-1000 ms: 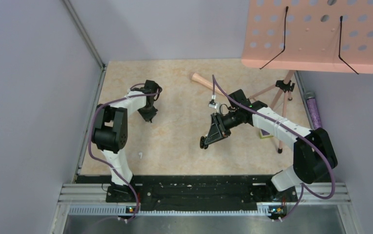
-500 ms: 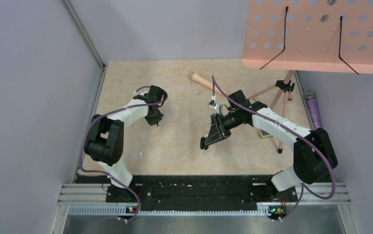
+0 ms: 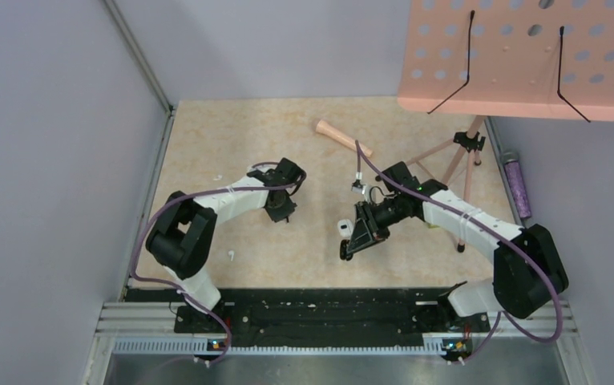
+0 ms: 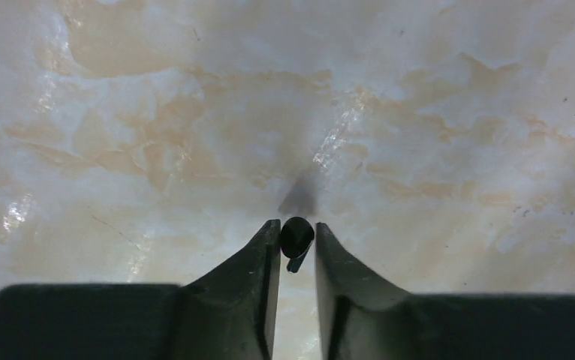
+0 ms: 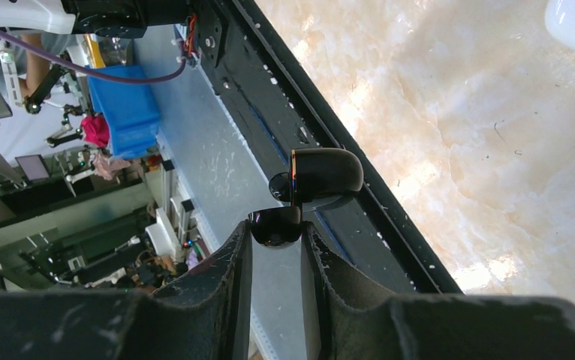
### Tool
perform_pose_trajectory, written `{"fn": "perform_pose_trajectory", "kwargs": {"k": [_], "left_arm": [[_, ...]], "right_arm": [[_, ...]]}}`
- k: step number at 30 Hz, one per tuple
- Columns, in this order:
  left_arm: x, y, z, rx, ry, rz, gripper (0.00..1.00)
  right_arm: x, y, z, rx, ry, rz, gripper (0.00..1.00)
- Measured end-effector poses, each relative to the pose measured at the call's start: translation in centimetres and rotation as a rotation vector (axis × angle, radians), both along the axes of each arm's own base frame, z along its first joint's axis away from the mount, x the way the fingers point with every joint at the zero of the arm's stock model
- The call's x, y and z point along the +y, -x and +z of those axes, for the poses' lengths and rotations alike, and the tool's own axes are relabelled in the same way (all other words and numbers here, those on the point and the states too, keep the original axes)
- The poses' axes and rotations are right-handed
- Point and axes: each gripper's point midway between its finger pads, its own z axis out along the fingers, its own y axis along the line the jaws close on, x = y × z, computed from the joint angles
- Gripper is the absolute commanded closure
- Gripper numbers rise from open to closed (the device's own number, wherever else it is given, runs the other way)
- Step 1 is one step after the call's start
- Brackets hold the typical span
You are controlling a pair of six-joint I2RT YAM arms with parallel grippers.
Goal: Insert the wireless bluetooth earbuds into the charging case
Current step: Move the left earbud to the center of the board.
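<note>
Pinching earbud [image 4: 296, 237], left gripper [image 4: 296, 228]; charging case [image 5: 323, 175], right gripper [image 5: 276, 228]

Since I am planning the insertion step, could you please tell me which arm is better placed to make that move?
Left, probably. The left claw is shut on a small dark earbud and looks free to travel. The right claw grips the open charging case, so it should just hold steady.

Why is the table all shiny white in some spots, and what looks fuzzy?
Left wrist view: glare streaks the glossy table white; a soft shadow lies just past the dark earbud in the left gripper, whose near fingers blur. Right wrist view: the table washes out bright, and the black charging case in the right gripper carries a faint sheen.
</note>
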Motion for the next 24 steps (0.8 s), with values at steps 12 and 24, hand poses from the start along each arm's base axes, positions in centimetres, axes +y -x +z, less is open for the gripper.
{"fn": "perform_pose_trajectory", "kwargs": {"k": [12, 24], "left_arm": [[-0.9, 0.5, -1.0, 0.041, 0.032, 0.007, 0.54], [-1.2, -1.1, 0.7, -0.008, -0.053, -0.054, 0.57]], "right_arm": [[-0.2, 0.0, -0.2, -0.008, 0.012, -0.006, 1.00], [-0.2, 0.0, -0.2, -0.009, 0.012, -0.006, 1.00]]}}
